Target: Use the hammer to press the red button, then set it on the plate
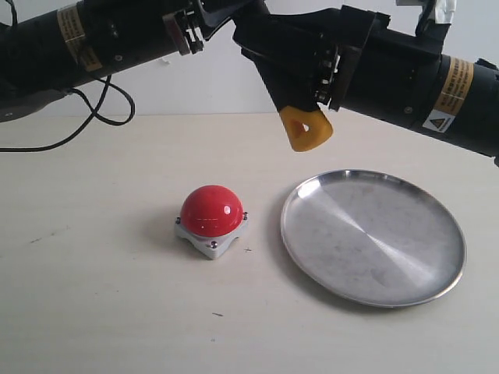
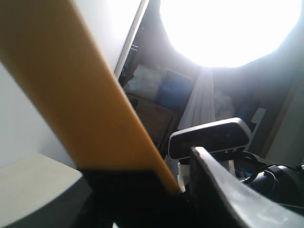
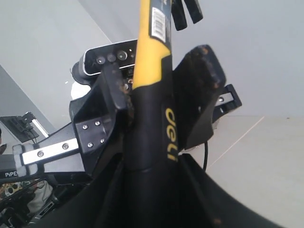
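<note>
- Hammer (image 1: 306, 128): aloft over the desk (image 1: 93, 296), handle pinched in our right gripper (image 1: 300, 82).
- Left gripper (image 3: 151, 104): flanking the handle; we cannot tell whether it grips.
- Red button (image 1: 211, 210) and plate (image 1: 373, 234): side by side on desk.

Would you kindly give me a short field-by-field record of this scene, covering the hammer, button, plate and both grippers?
hammer: held in the air, yellow loop end pointing down
right gripper: shut on the hammer's handle
left gripper: raised, close to the hammer; grip unclear
red button: on the table, nothing touching it
plate: empty, beside the button, apart from it
</note>
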`<state>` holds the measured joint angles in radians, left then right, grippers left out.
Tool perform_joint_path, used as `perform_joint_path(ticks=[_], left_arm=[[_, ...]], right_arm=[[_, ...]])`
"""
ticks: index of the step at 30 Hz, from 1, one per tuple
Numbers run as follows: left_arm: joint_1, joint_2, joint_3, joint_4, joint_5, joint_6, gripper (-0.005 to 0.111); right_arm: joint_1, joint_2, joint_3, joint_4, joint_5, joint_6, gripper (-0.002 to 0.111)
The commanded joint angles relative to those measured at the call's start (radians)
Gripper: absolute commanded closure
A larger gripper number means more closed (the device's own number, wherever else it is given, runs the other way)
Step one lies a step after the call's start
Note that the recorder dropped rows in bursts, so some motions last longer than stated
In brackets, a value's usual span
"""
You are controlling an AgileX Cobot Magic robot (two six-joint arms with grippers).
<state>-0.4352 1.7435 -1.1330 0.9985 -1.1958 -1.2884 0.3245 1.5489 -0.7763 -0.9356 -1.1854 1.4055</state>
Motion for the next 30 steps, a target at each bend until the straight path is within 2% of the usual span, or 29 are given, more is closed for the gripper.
perform_joint_path(ticks=[1, 10, 16, 20, 23, 26, 30], left_arm=[[-0.006, -0.004, -0.006, 0.007, -0.025, 0.033, 0.107], [-0.006, -0.004, -0.006, 0.011, -0.025, 0.059, 0.107], [-0.004, -0.004, -0.006, 0.016, -0.024, 0.077, 0.107], [-0.004, -0.004, -0.006, 0.025, 0.076, 0.082, 0.107], [-0.004, -0.004, -0.006, 0.05, 0.162, 0.082, 0.107], [-0.004, -0.004, -0.006, 0.085, 0.251, 0.078, 0.107], [-0.004, -0.004, -0.006, 0.128, 0.35, 0.078, 0.107]], right_arm=[[0.002, -0.013, -0.011, 0.046, -0.036, -0.017, 0.108], [0.002, -0.013, -0.011, 0.039, -0.036, -0.009, 0.106], [0.002, -0.013, -0.011, 0.027, -0.036, -0.006, 0.081], [0.002, -0.013, -0.011, -0.01, -0.036, -0.006, 0.058], [0.002, -0.013, -0.011, -0.042, -0.011, -0.01, 0.047], [0.002, -0.013, -0.011, -0.076, 0.046, -0.016, 0.042], [0.002, -0.013, -0.011, -0.109, 0.141, -0.026, 0.041]])
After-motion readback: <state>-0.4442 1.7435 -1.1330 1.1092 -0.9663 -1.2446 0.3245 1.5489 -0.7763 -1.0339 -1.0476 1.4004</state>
